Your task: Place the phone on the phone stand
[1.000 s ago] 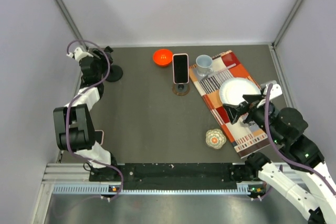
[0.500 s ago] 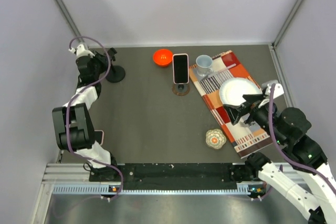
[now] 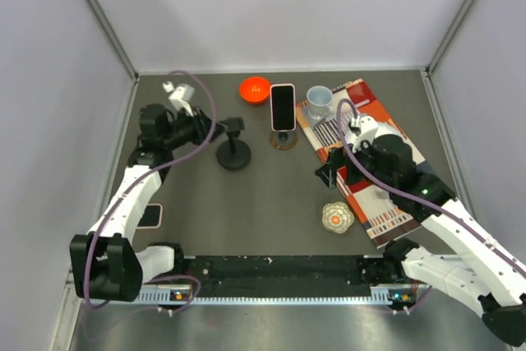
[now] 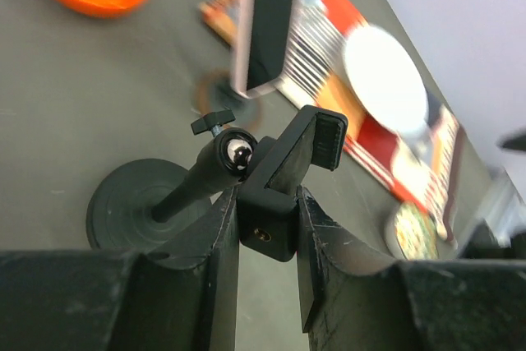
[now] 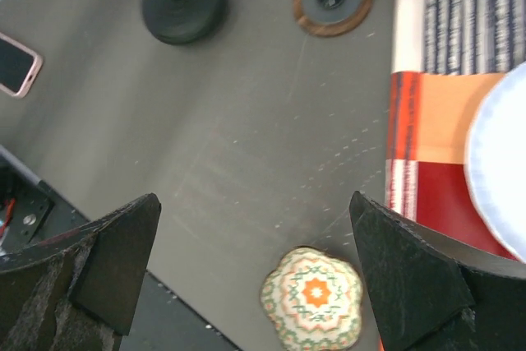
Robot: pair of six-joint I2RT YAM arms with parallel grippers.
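The black phone stand [image 3: 234,152] is held in the air left of the table's middle. My left gripper [image 3: 215,128] is shut on its clamp head [image 4: 283,172], with the ball joint and stem just beyond the fingers [image 4: 220,228]. A pink-cased phone [image 3: 150,215] lies flat near the left front edge, and shows in the right wrist view as the phone [image 5: 16,63]. A second pink-cased phone [image 3: 282,107] stands upright on a round wooden holder [image 3: 283,139]. My right gripper [image 3: 329,172] hangs open over bare table, above a patterned coaster [image 5: 316,297].
An orange bowl [image 3: 255,88] sits at the back. A striped placemat [image 3: 394,203] on the right carries a clear cup [image 3: 320,99] and a white plate [image 3: 366,139]. The patterned coaster [image 3: 337,217] lies by the mat's near corner.
My left gripper closed on the stand's clamp and carried the stand from the back left corner toward the middle. My right arm swung left and forward over the table.
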